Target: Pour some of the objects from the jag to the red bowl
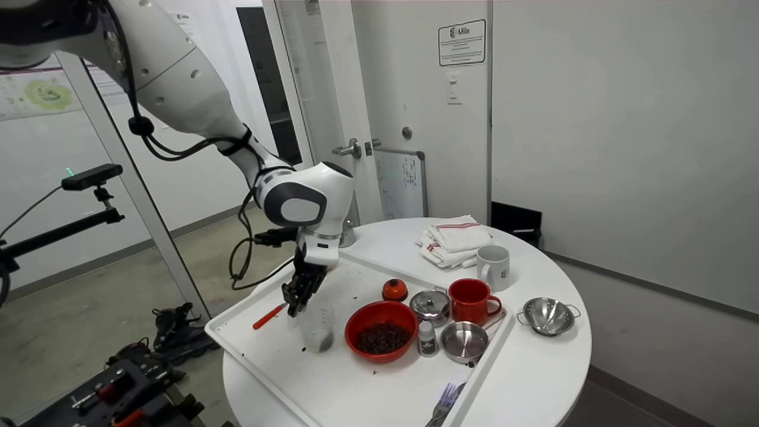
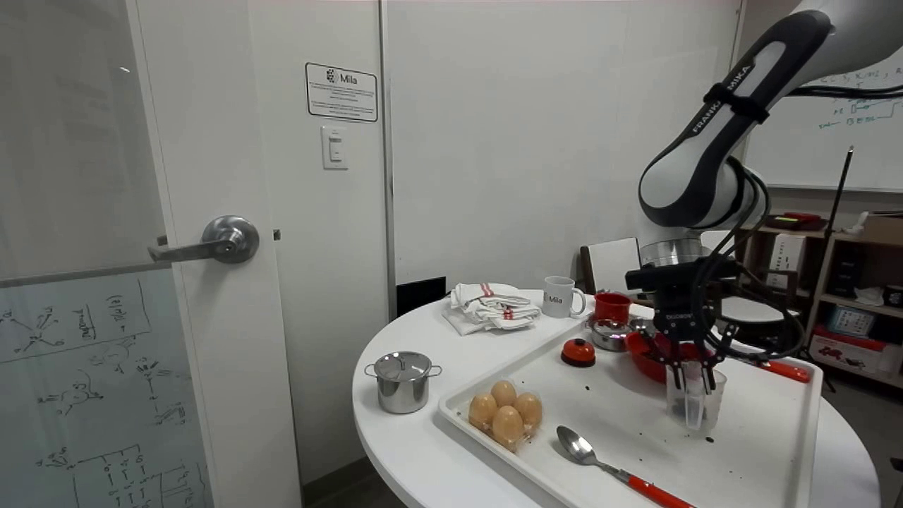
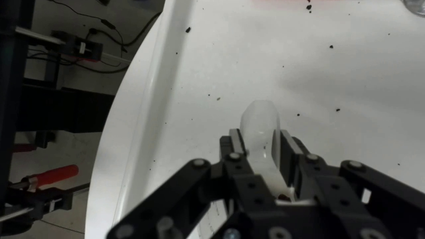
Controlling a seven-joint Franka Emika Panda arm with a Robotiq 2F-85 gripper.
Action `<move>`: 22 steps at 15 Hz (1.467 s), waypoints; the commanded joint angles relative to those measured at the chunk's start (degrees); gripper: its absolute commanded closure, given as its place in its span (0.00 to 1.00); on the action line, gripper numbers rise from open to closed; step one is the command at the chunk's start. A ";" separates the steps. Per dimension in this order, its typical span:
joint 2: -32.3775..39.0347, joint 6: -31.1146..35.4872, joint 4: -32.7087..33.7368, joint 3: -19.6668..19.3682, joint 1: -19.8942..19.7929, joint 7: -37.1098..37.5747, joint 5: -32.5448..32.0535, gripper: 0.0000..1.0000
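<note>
Gripper [image 3: 259, 140]: pinching the jag [image 1: 318, 327] by its handle [image 3: 260, 116].
Jag: near upright within the tray [image 2: 758, 451], contact with its floor unclear, dark pieces [image 1: 324, 342] low inside; in an exterior view, closer to the left edge of the table [image 1: 533, 379] than the red bowl [image 1: 379, 314].
Red bowl: just beside the jag, well in from the table's edges, dark pieces inside.
Colander [image 1: 548, 317]: close to the table's right edge, same view.

White arm [image 1: 193, 92], white FRANKA lettering [image 2: 707, 118], black cables [image 2: 857, 92], black gripper [image 3: 260, 139], silver screws [image 3: 231, 233]
</note>
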 commanded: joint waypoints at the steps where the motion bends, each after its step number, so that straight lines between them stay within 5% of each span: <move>1: 0.52 2.49 -0.84 0.45 0.65 3.06 -1.89 0.42; 7: -2.32 1.72 -2.17 1.16 -1.69 1.28 0.07 0.00; 12: -9.78 1.10 -4.44 -0.28 -5.76 -3.39 -0.46 0.00; 21: -18.80 -0.38 -4.99 -2.56 -11.18 -31.43 -7.54 0.00; 22: -15.84 -0.62 -3.17 -3.14 -10.38 -26.29 -7.14 0.00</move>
